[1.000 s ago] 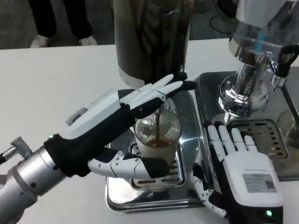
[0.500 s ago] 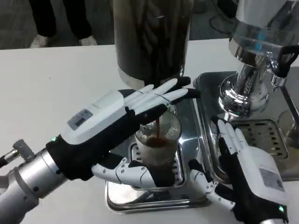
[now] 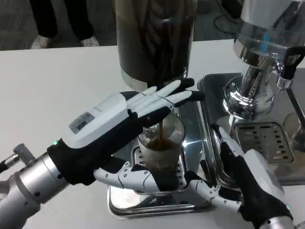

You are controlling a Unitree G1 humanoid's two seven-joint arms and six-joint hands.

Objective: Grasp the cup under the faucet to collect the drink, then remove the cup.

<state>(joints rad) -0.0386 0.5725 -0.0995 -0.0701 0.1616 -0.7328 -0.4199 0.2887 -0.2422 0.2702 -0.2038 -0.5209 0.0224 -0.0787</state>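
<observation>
Fingers (image 3: 162, 100) of left hand (image 3: 114, 129) hide cup (image 3: 159, 148) rim.

Clear ribbed cup (image 3: 161, 145) held brown drink between the white-and-black left hand (image 3: 112, 129) and right hand (image 3: 248, 179), on a mirror-silver tray (image 3: 143, 202) over white table (image 3: 52, 86).

Quantities: one clear cup (image 3: 161, 143); two drip trays, one (image 3: 143, 202) under the cup and one (image 3: 259, 138) at right; two dispensers (image 3: 155, 38) (image 3: 259, 57); two hands (image 3: 112, 133) (image 3: 250, 179).
</observation>
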